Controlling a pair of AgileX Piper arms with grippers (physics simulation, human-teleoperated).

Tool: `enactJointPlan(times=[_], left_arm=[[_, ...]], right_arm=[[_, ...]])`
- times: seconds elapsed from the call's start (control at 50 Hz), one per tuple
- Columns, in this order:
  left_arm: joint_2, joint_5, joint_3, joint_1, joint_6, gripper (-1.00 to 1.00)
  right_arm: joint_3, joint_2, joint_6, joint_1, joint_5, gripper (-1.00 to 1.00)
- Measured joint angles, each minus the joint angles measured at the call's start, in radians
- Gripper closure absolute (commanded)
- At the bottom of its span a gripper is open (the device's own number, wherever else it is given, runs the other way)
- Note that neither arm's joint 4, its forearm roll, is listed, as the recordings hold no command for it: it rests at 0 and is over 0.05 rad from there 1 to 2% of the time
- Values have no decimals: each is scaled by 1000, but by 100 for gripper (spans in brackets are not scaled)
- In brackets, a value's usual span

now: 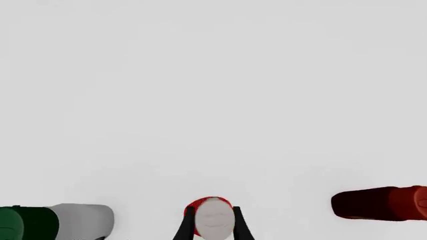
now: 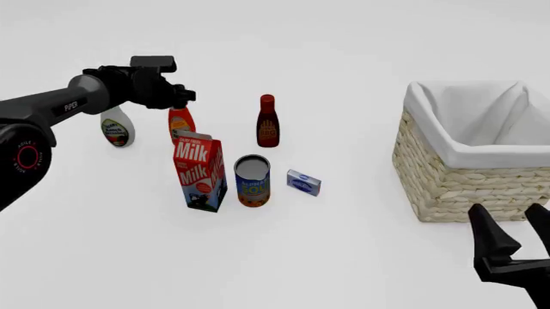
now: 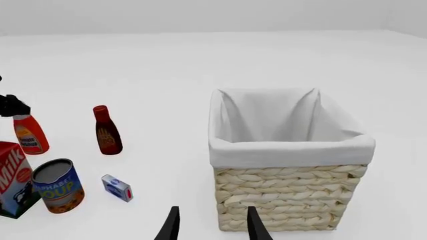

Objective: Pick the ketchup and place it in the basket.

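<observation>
Nearest the front camera: right gripper (image 2: 514,241), black, fingers spread apart, nothing between them. Parked low, just short of the large square pale-straw wicker basket with white cloth lining (image 2: 447,177), probably to leave the basket mouth free for a delivery from the other arm.

Left gripper (image 1: 213,224): black fingers set either side of the white cap of the bright red-orange plastic ketchup squeeze bottle (image 2: 180,122), cap sitting directly between the pads. Close against it, though firm contact cannot be confirmed. Grip taken at the top, likely because the red and white milk carton (image 2: 200,170) stands just in front of the bottle.

Beside the fingers, to one side: white bottle with green cap (image 2: 115,129). To the other side: dark red-brown bottle with red cap (image 2: 268,122).

Ketchup upright on the table, well apart from the basket; not yet lifted.
</observation>
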Motion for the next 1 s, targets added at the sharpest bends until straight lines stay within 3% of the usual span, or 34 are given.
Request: enactJointPlan(times=[0.28,1.0], left_arm=[[-24,2,24,-3,-22,100],[-215,66,74,30,11,100]], right_arm=[[0,3,0,1,-4,-100],[0,-90,-2,3,64,-100]])
